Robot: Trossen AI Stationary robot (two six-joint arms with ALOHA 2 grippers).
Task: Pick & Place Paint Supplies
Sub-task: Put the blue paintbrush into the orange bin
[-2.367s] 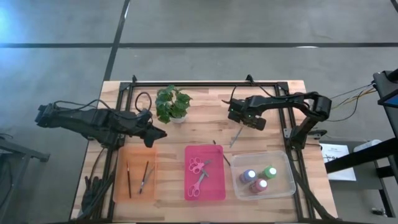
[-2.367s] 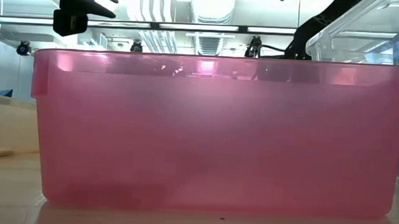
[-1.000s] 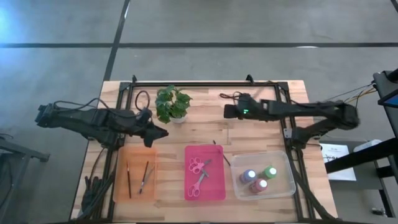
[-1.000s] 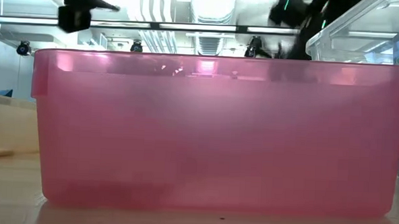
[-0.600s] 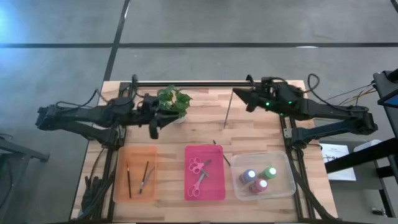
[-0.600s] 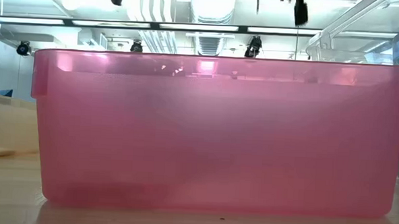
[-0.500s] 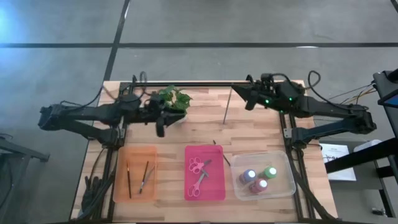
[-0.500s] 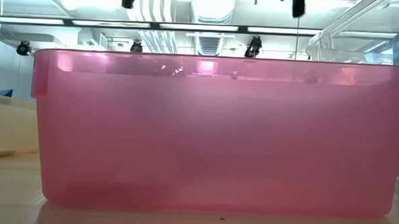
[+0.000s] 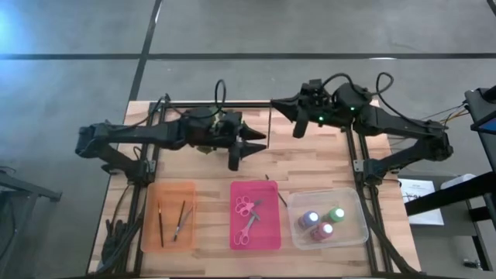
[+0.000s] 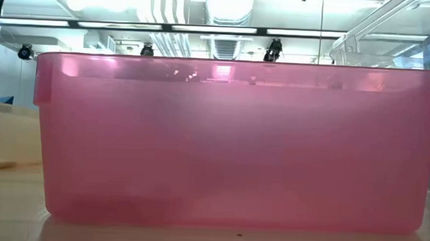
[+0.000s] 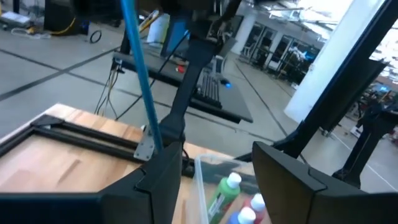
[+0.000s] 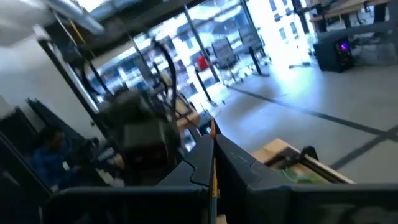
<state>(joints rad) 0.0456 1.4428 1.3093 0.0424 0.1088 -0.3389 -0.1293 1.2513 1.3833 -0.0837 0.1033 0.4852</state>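
Pink tray (image 9: pixel 255 232) sits front and centre on the wood table (image 9: pixel 325 167), with 2 pink scissors (image 9: pixel 246 217) lying in it. In the low view its wall pretty much fills the shot. To its left is the orange tray (image 9: pixel 168 236) with 3 brushes (image 9: pixel 172 221) inside. To its right is the clear bin (image 9: pixel 353 229) holding 3 bottles: green (image 9: pixel 335 214), blue-and-white (image 9: pixel 310 219) and pink-red (image 9: pixel 322 230). 1 more thin brush (image 9: pixel 281 199) lies loose on the table between the pink tray and the bin.

Left gripper (image 9: pixel 244 151) is reached out over the middle of the table, just behind the pink tray. Its wrist cam shows the fingers (image 11: pixel 165 174) spread apart with nothing between them, so it's let go and empty.

Right gripper (image 9: pixel 298 124) hangs up near the back of the table, close to the left one but not touching. Its fingers (image 12: pixel 239 158) are pinched together on a thin paintbrush (image 12: pixel 212 140), with the handle poking out between them.
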